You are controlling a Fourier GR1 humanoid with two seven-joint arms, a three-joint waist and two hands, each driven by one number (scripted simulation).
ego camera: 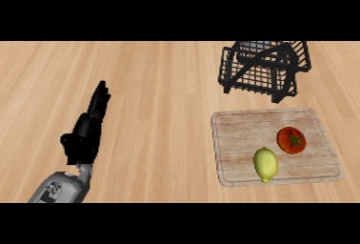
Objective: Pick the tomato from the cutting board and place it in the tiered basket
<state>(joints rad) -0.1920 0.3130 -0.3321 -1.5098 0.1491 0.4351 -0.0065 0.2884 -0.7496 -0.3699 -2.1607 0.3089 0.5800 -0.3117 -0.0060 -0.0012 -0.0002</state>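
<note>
A red tomato (pixel 291 140) with a green stem lies on the right half of the wooden cutting board (pixel 239 126). The black wire tiered basket (pixel 265 69) stands on the counter just beyond the board's far edge. My left hand (pixel 87 130) is at the left of the view, open with its fingers straight and pointing away from me, far from the board and holding nothing. My right hand does not show.
A yellow lemon (pixel 265 164) lies on the board just in front and to the left of the tomato. The wooden counter (pixel 162 86) stretches between my left hand and the board.
</note>
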